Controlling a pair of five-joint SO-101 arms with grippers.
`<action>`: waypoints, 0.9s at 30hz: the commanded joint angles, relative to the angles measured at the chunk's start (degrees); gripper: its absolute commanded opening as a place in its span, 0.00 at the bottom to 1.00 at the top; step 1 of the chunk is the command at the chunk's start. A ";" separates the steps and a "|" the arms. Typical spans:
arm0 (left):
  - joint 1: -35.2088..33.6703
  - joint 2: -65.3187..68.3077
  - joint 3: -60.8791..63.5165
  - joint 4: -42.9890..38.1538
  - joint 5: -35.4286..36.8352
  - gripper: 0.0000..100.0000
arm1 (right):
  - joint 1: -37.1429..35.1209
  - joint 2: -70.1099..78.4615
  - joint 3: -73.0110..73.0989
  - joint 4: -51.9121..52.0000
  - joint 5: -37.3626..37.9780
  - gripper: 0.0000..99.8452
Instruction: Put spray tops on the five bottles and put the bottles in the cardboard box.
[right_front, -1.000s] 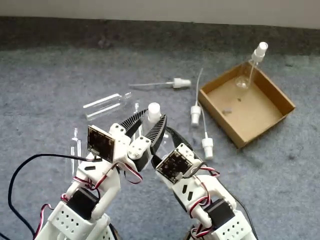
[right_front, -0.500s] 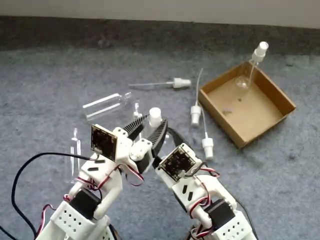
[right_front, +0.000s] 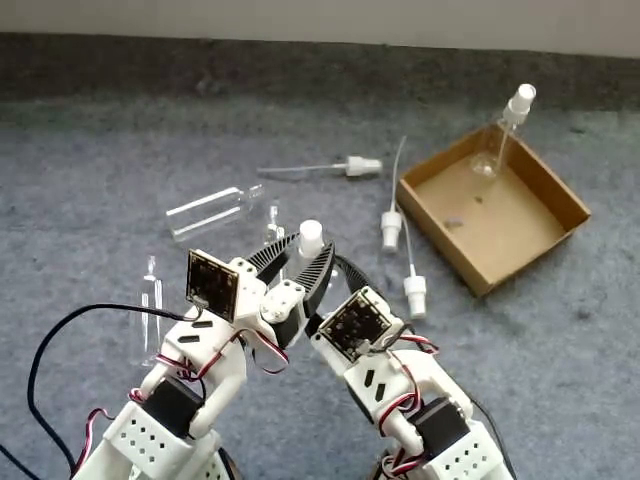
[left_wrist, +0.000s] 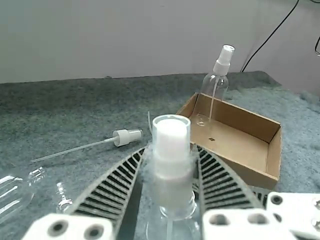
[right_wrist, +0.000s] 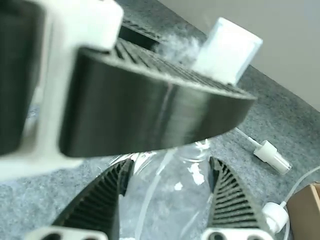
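Left gripper (left_wrist: 171, 156) is clamped on the white spray top (left_wrist: 170, 131), its ribbed fingers pressing on either side of the collar. Below it the right gripper (right_wrist: 169, 170) clasps the clear bottle (right_wrist: 167, 200), its fingers apart only by the bottle's width. The pair stands upright, well apart from the cardboard box (right_front: 495, 215). Over the last second the spray top has sunk a little toward the bottle and the left wrist has edged slightly downward. I judge from this that the top is being pressed or twisted home, though I cannot tell whether it is fully seated. One capped bottle (right_front: 503, 135) already stands in the box's far corner, so this would be the second of five. Three loose spray tops (right_front: 391, 230) lie near the box on the side facing the grippers, and empty bottles (right_front: 212, 212) lie farther from the box than the held one
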 joint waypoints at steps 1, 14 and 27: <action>0.84 -0.48 -0.31 -2.11 0.79 0.02 | -0.40 -1.54 6.11 -1.36 -0.53 0.10; 0.84 -0.48 8.40 -21.27 0.79 0.02 | 1.71 -1.54 6.20 -1.36 -0.18 0.10; 1.36 -0.57 8.40 -17.67 0.79 0.02 | 1.80 -1.54 6.11 -1.36 0.00 0.10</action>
